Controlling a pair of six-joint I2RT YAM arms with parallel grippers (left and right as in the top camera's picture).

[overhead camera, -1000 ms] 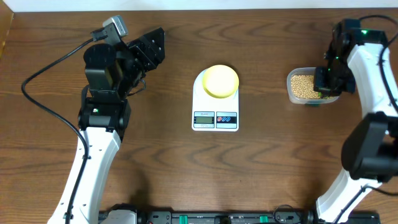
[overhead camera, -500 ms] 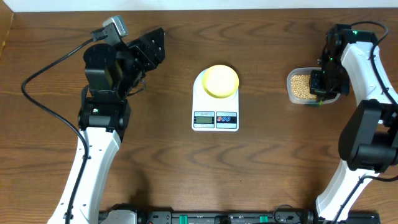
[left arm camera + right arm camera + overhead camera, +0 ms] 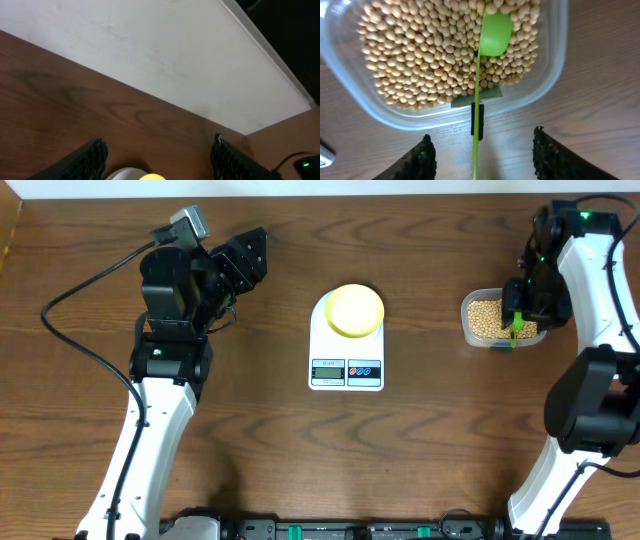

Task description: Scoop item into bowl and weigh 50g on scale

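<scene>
The pale yellow bowl (image 3: 355, 311) stands on the round platform of the white scale (image 3: 346, 370) at mid-table. The item, tan beans (image 3: 420, 60), fills a clear plastic container (image 3: 470, 335) at the right. A green scoop (image 3: 495, 32) lies head-down on the beans, its thin handle (image 3: 476, 115) running back between the fingers of my right gripper (image 3: 482, 155). Those jaws stand open, with a gap on each side of the handle. My left gripper (image 3: 160, 155) hovers open and empty at the far left, facing the bowl (image 3: 151, 177).
The table's far edge meets a white wall (image 3: 150, 55). A black cable (image 3: 70, 330) loops left of the left arm. The scale's display and buttons (image 3: 346, 371) face the near side.
My right gripper has gone from shut on the scoop's handle to open, leaving the scoop resting in the beans. The left arm has barely moved.
</scene>
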